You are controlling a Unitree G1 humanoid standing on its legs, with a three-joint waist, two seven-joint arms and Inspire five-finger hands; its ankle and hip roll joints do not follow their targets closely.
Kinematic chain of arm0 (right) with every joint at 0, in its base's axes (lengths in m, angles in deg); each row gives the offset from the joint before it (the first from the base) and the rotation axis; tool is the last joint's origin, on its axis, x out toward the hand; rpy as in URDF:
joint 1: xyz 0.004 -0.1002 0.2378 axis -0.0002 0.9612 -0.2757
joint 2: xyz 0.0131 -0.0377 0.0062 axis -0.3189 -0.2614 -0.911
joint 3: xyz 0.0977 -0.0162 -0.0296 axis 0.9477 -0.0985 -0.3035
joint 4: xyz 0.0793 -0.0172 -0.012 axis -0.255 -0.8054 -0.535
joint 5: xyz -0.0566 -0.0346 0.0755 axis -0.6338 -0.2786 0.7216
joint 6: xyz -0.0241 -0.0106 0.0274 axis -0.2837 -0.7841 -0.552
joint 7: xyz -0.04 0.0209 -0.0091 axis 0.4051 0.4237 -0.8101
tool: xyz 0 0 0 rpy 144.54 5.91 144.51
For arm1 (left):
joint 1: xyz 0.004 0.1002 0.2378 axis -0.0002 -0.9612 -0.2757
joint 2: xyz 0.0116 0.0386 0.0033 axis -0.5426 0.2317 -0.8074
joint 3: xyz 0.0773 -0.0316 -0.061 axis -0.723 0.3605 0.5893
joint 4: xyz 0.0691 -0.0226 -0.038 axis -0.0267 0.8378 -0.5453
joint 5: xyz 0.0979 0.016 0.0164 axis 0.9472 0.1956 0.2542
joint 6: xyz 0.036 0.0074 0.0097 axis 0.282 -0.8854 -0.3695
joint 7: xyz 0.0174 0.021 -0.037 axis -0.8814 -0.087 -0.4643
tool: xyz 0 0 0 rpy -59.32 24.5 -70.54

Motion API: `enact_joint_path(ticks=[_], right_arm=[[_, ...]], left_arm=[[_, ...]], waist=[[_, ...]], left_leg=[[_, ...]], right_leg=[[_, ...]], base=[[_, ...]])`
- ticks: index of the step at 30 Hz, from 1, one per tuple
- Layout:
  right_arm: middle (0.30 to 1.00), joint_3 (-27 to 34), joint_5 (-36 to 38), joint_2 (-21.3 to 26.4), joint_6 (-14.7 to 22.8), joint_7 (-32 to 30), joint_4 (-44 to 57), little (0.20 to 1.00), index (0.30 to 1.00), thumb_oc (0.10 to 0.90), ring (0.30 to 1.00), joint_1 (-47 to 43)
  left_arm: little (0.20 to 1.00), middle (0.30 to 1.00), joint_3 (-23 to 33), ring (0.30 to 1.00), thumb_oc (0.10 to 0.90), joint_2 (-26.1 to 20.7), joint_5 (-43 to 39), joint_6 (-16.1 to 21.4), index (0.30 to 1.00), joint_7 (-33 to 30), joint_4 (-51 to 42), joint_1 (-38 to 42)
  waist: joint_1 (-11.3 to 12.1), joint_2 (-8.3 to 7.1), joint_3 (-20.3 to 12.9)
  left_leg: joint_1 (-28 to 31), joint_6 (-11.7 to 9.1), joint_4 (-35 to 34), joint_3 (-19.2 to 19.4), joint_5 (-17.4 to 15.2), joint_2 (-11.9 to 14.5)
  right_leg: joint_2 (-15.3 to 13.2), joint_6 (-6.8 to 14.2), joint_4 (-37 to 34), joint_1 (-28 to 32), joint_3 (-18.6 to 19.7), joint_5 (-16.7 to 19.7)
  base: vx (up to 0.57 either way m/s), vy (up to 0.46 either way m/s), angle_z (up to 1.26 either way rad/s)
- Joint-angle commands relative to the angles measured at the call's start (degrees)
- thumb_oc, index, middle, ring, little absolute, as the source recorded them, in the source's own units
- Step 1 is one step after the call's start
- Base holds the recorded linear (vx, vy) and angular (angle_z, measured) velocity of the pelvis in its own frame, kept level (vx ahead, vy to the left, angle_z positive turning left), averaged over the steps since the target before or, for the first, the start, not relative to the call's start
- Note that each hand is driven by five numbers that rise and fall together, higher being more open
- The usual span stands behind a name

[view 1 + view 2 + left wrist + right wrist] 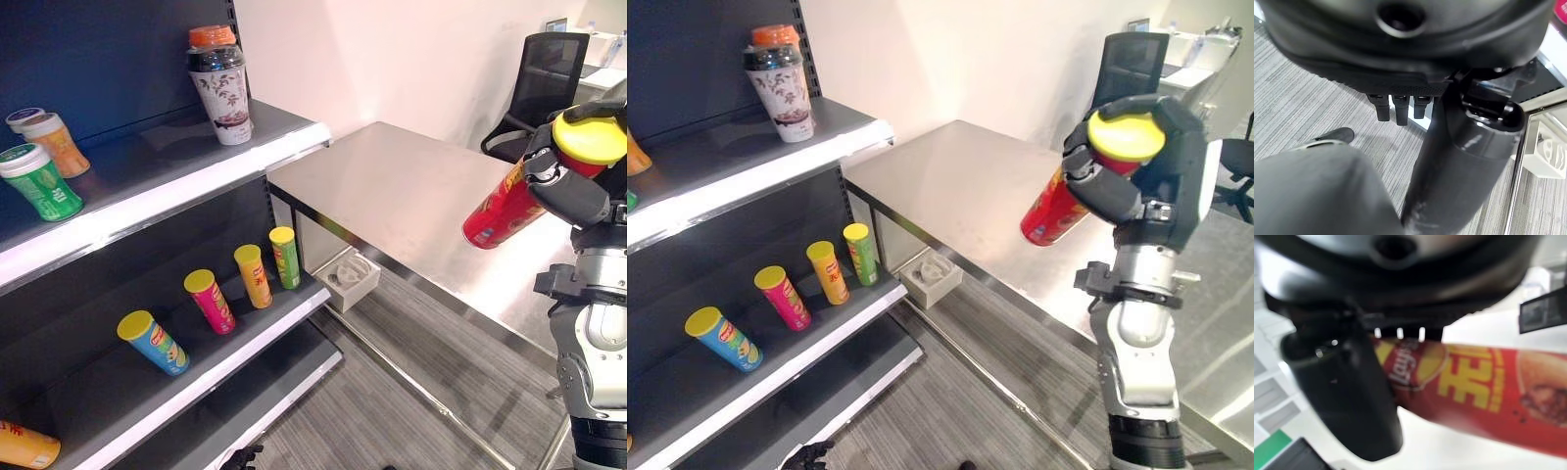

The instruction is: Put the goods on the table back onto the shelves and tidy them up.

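Note:
A red chip can (500, 211) with a yellow lid is held up in the air over the right end of the steel table (392, 191). My right hand (1136, 186) is shut round it, the lid end toward me and the can tilted down to the left; its red side (1488, 382) runs past the thumb in the right wrist view. On the middle shelf (245, 338) lie blue (155, 343), pink (211, 301), orange (254, 275) and green (285, 257) cans in a row. My left hand (1396, 105) hangs low over the floor with relaxed fingers, holding nothing.
The top shelf (176, 162) carries a tall patterned cup (220, 83), a green can (39, 181) and an orange can (54, 142). Another orange can (24, 446) lies at lower left. A white box (350, 279) sits under the table. A black office chair (544, 83) stands behind.

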Motion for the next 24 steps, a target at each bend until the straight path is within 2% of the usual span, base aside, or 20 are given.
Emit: enact_joint_path(ticks=[1, 4, 9, 10, 11, 12, 13, 14, 15, 16, 17, 18, 19, 21, 22, 23, 24], right_arm=[[0.3, 0.75, -1.19, -1.46, 5.08, 3.42, 7.82, 0.3, 0.3, 0.4, 0.3, -2.29], [0.3, -1.32, -0.87, -3.01, 4.7, 4.65, 9.24, 0.3, 0.3, 0.4, 0.3, -1.66], [0.3, -5.61, -0.78, -6.25, 3.25, 7.54, 12.32, 0.3, 0.3, 0.4, 0.3, 1.32], [0.3, -6.74, -1.15, -6.77, 2.87, 8.06, 12.79, 0.3, 0.3, 0.4, 0.3, 1.53], [0.3, -8.83, -1.5, -7.31, 2.43, 8.71, 13.03, 0.3, 0.3, 0.4, 0.3, 1.23], [0.3, -9.06, -1.6, -7.45, 2.39, 8.77, 13.22, 0.3, 0.3, 0.4, 0.3, 1.48], [0.3, -8.93, -1.46, -7.23, 2.51, 9.07, 13.94, 0.3, 0.3, 0.4, 0.3, 2.54], [0.3, -7.86, -1.2, -6.9, 2.49, 9.84, 14.4, 0.3, 0.3, 0.4, 0.3, 4.27], [0.3, -6.34, -0.85, -7.08, 2.6, 10.44, 14.86, 0.3, 0.3, 0.4, 0.3, 5.84], [0.3, -5.91, 0.1, -7.47, 2.98, 10.58, 15.14, 0.3, 0.3, 0.4, 0.3, 6.86], [0.3, -6.37, 1.13, -7.93, 3.22, 10.99, 15.4, 0.3, 0.3, 0.4, 0.3, 7.22], [0.3, -7.0, 2.25, -7.77, 3.8, 11.01, 16.06, 0.3, 0.3, 0.4, 0.3, 7.26], [0.3, -7.56, 3.29, -6.83, 3.98, 11.79, 16.86, 0.3, 0.3, 0.4, 0.3, 8.23], [0.3, -6.74, 2.46, -5.5, 3.86, 12.38, 17.59, 0.3, 0.3, 0.4, 0.3, 10.65], [0.3, -6.71, 2.47, -5.45, 3.88, 12.39, 17.59, 0.3, 0.3, 0.4, 0.3, 10.69], [0.3, -7.73, 1.92, -4.92, 4.02, 12.49, 17.86, 0.3, 0.3, 0.4, 0.3, 12.23], [0.3, -8.95, 1.34, -5.0, 3.83, 12.78, 18.08, 0.3, 0.3, 0.4, 0.3, 12.77]], left_arm=[[0.9, 0.9, -3.68, 0.9, 0.8, -2.95, 4.04, 1.82, 0.9, -1.53, 1.43, 2.53], [0.9, 0.9, -3.93, 0.9, 0.8, -2.9, 4.87, 2.16, 0.9, -1.69, 1.42, 2.78], [0.9, 0.9, -3.26, 0.9, 0.8, -3.16, 6.08, 2.65, 0.9, -2.16, 1.38, 2.39], [0.9, 0.9, -2.96, 0.9, 0.8, -3.29, 6.42, 2.68, 0.9, -2.21, 1.34, 2.05], [0.9, 0.9, -2.14, 0.9, 0.8, -4.07, 5.87, 2.82, 0.9, -2.51, 0.98, 2.19], [0.9, 0.9, -2.12, 0.9, 0.8, -4.5, 5.6, 2.82, 0.9, -2.81, 0.61, 2.58], [0.9, 0.9, -1.43, 0.9, 0.8, -5.32, 4.17, 2.7, 0.9, -3.26, -0.51, 3.4], [0.9, 0.9, -0.86, 0.9, 0.8, -5.91, 3.51, 2.61, 0.9, -3.36, -0.73, 3.61], [0.9, 0.9, -0.84, 0.9, 0.8, -6.48, 3.99, 2.72, 0.9, -2.73, -1.45, 2.78], [0.9, 0.9, -0.32, 0.9, 0.8, -7.03, 3.43, 2.79, 0.9, -2.58, -2.46, 2.14], [0.9, 0.9, 0.64, 0.9, 0.8, -7.25, 2.43, 2.72, 0.9, -2.63, -2.88, 1.95], [0.9, 0.9, 2.83, 0.9, 0.8, -6.9, -0.6, 2.47, 0.9, -3.74, -2.77, 2.06], [0.9, 0.9, 4.33, 0.9, 0.8, -5.59, -3.42, 2.32, 0.9, -3.81, -2.48, 2.02], [0.9, 0.9, 2.61, 0.9, 0.8, -4.45, -1.61, 2.64, 0.9, -3.34, -3.36, 1.25], [0.9, 0.9, 2.58, 0.9, 0.8, -4.41, -1.6, 2.63, 0.9, -3.34, -3.38, 1.23], [0.9, 0.9, 4.08, 0.9, 0.8, -4.11, -3.95, 2.46, 0.9, -3.5, -3.8, 0.73], [0.9, 0.9, 5.68, 0.9, 0.8, -3.8, -5.69, 2.41, 0.9, -3.77, -3.31, 0.35]], waist=[[-0.73, -4.6, -0.82], [-1.24, -4.67, -0.18], [-1.64, -5.42, 1.07], [-1.59, -5.69, 1.96], [-1.97, -5.58, 4.79], [-2.07, -5.2, 5.62], [-1.42, -4.51, 6.43], [-0.67, -4.29, 5.95], [0.33, -4.75, 4.92], [1.4, -6.08, 4.55], [2.06, -7.18, 4.1], [3.44, -8.14, 4.94], [4.08, -7.69, 5.99], [3.59, -6.47, 7.94], [3.45, -6.34, 7.87], [2.8, -6.09, 7.97], [2.66, -6.06, 7.85]], left_leg=[[1.16, 2.69, 0.48, 1.02, -2.17, -1.84], [0.72, 3.8, 0.48, 0.83, -3.09, -3.66], [-0.52, 7.08, 0.48, 1.45, -4.87, -9.19], [-1.05, 8.02, 0.48, 1.78, -5.34, -10.96], [-2.61, 9.1, 0.48, 2.45, -4.61, -12.28], [-3.41, 9.5, 0.48, 2.2, -3.91, -12.22], [-4.87, 10.14, 0.48, 1.43, -2.37, -11.69], [-6.72, 10.71, 0.48, 0.21, -0.62, -11.38], [-8.98, 10.66, 0.48, -0.8, 0.98, -10.97], [-9.93, 10.22, 0.78, -1.59, 1.52, -10.94], [-11.89, 9.38, 1.26, -2.49, 2.89, -10.38], [-15.97, 7.22, 3.52, -4.08, 6.12, -8.0], [-18.53, 5.51, 4.35, -5.91, 8.91, -5.52], [-21.77, 4.63, 5.66, -5.86, 12.33, -3.51], [-22.01, 4.59, 5.79, -6.1, 12.34, -3.46], [-22.54, 5.62, 6.89, -1.03, 12.01, -2.26], [-22.26, 5.92, 7.99, 1.26, 11.47, -1.79]], right_leg=[[-5.92, 3.6, 2.72, 3.32, 0.84, -6.8], [-7.62, 4.57, 2.39, 2.02, 1.55, -4.98], [-11.96, 6.99, 1.37, -1.77, 4.29, 0.02], [-13.6, 7.86, 1.32, -3.59, 4.86, 2.34], [-15.25, 9.16, 4.87, -7.95, 6.86, 5.95], [-14.45, 8.69, 7.56, -8.43, 8.93, 4.0], [-12.3, 7.31, 12.88, -7.38, 11.47, -1.55], [-10.18, 6.15, 19.07, -5.6, 12.19, -6.61], [-7.37, 5.75, 19.84, -3.05, 13.64, -11.78], [-6.57, 4.6, 17.19, 0.26, 13.38, -15.39], [-5.71, 3.46, 13.39, 2.8, 13.15, -16.41], [-3.31, 1.68, 9.7, 4.13, 13.98, -17.03], [-0.52, 0.45, 7.29, 4.91, 13.38, -16.45], [1.82, -0.95, 5.99, 5.83, 11.45, -16.17], [1.93, -1.0, 5.96, 5.78, 11.28, -16.13], [2.09, -1.5, 5.21, 5.31, 9.3, -15.63], [1.89, -1.68, 4.98, 5.03, 8.3, -15.22]], base=[[-0.15, 0.21, 0.07], [-0.15, 0.203, 0.09], [-0.16, 0.239, -0.13], [-0.47, 0.286, -0.45], [-0.51, 0.226, -0.45], [-0.58, 0.088, -0.57], [-0.44, -0.074, -0.03], [-0.46, -0.211, 0.46], [-0.29, -0.314, 0.94], [-0.2, -0.385, 0.8], [-0.24, -0.571, 0.56], [-0.38, -0.715, 0.57], [-0.4, -0.651, 0.76], [-0.34, -0.329, 1.11], [-0.38, -0.187, 0.78], [-0.27, -0.098, 0.6], [-0.36, -0.122, 0.77]])
